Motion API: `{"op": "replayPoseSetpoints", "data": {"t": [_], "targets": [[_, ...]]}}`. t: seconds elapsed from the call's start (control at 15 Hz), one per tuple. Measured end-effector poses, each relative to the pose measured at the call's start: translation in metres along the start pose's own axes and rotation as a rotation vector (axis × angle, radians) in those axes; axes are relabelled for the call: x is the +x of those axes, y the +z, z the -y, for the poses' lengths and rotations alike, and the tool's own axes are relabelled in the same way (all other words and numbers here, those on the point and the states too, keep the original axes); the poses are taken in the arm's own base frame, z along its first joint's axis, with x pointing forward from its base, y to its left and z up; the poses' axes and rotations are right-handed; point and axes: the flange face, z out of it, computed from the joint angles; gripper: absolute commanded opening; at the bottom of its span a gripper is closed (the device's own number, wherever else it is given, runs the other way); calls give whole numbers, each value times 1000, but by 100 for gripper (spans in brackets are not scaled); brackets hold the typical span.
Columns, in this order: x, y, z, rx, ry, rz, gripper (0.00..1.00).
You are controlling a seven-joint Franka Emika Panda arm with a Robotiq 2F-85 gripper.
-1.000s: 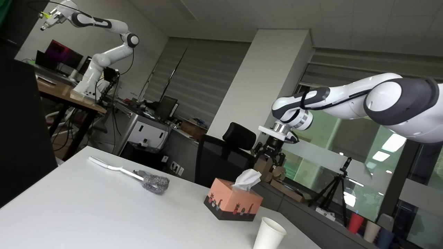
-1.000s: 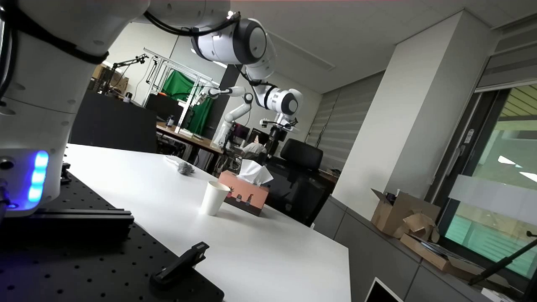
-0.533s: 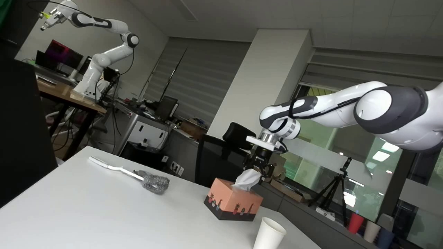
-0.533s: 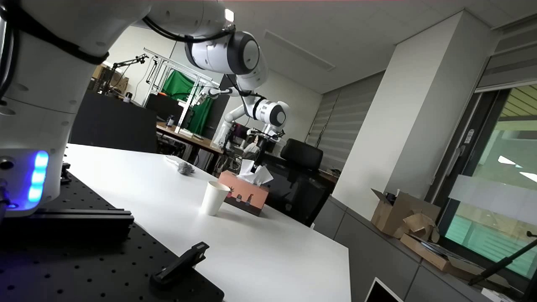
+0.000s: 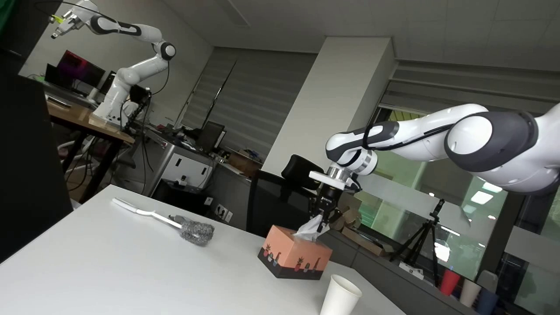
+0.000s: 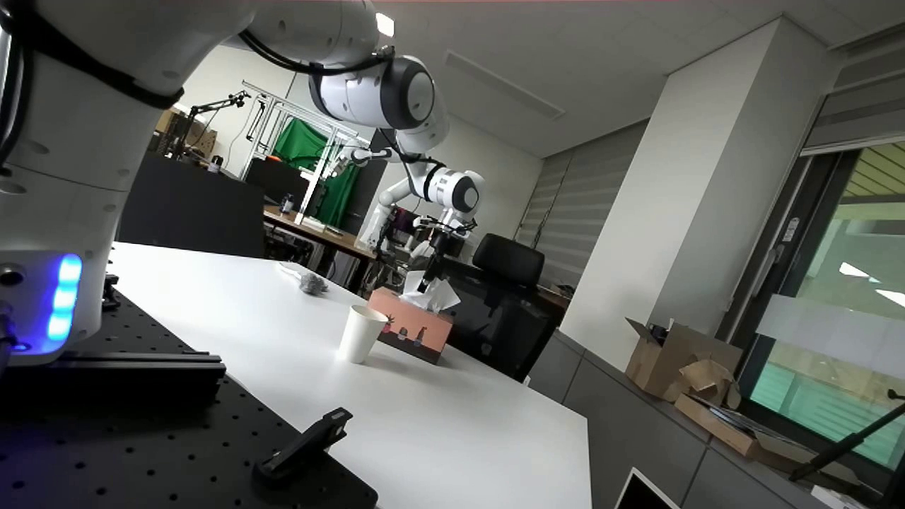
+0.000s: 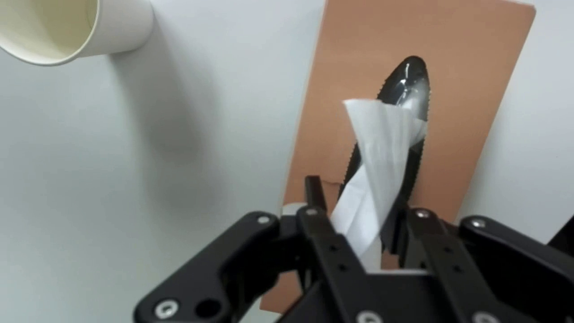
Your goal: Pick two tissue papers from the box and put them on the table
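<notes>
White, thin, crumpled tissue paper (image 7: pixel 381 148) is sticking up out of the black, glossy slot (image 7: pixel 410 74) of a low salmon cardboard box (image 5: pixel 295 253) with a dark base and printed potted plants. Box is sitting on a broad, smooth white desk (image 5: pixel 131 271), close to the far edge in both exterior views. Black two-fingered end effector (image 7: pixel 356 211) is hanging low over the box; its fingers (image 7: pixel 316 193) are standing apart, tissue running between them. Can't tell whether either finger is touching the paper. White-and-grey robot arm (image 5: pixel 431 146) is spanning the right side in an exterior view. White paper cup (image 5: pixel 341 295) is standing upright near the box, apart from it; the wrist view is showing it at far left. White-handled brush (image 5: pixel 192 229) with a grey shaggy head is lying left of the box in both exterior views.
</notes>
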Motion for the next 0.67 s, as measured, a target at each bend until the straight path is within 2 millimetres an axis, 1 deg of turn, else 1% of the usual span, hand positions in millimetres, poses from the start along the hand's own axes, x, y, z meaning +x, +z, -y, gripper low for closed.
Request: {"op": "replayPoseSetpoints", "data": {"t": [0.07, 0.33, 0.53, 0.67], "targets": [[0, -6, 1, 5, -1, -6, 0], [1, -35, 3, 19, -12, -34, 0], [3, -65, 1, 33, -23, -54, 0], [5, -90, -3, 44, -27, -63, 0]]}}
